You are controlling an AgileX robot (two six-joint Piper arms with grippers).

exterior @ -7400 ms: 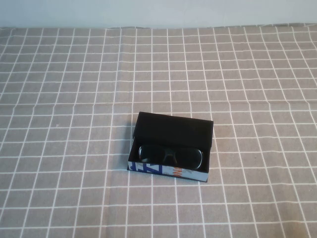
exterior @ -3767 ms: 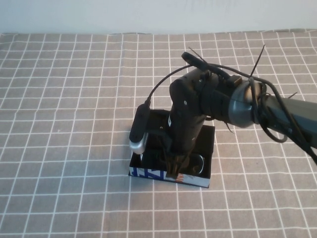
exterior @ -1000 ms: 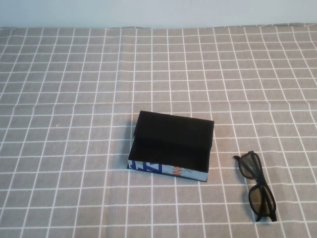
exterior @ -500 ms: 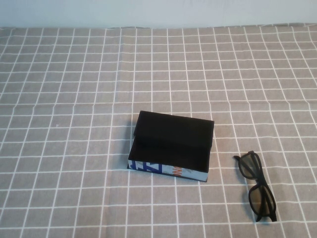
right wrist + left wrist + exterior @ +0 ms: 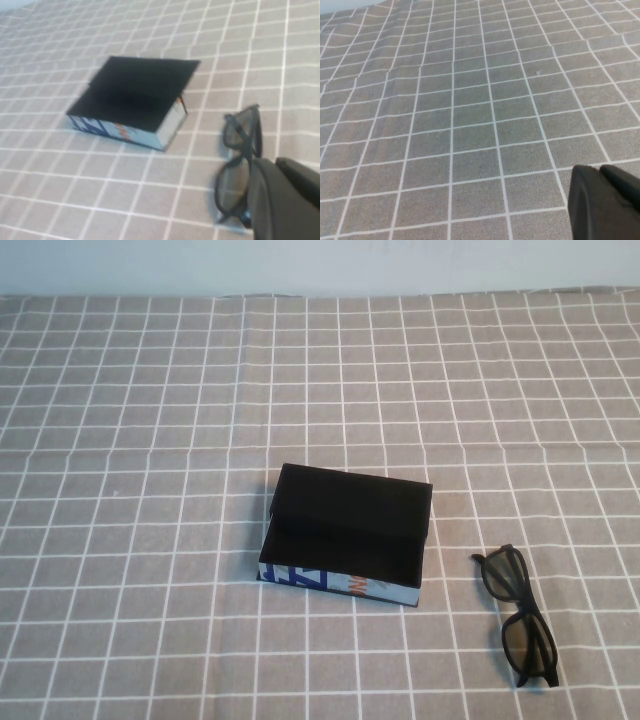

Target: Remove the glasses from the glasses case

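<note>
The glasses case (image 5: 345,532), a black box with a white printed front, lies open and empty at the table's middle, its flap folded back. The black glasses (image 5: 529,645) lie folded on the cloth to the right of the case, apart from it. Neither arm shows in the high view. In the right wrist view my right gripper (image 5: 274,162) is shut and empty, hovering just beside the glasses (image 5: 244,156), with the case (image 5: 135,97) farther off. In the left wrist view my left gripper (image 5: 597,169) is shut and empty over bare cloth.
A grey cloth with a white grid (image 5: 150,440) covers the whole table, with a pale wall behind its far edge. The left wrist view shows only this cloth (image 5: 470,100), slightly creased.
The glasses lay in the case at first, then my right arm reached in. Now they lie on the cloth to the right and the arm is out of the high view. Nothing on the table moved in the last second.
</note>
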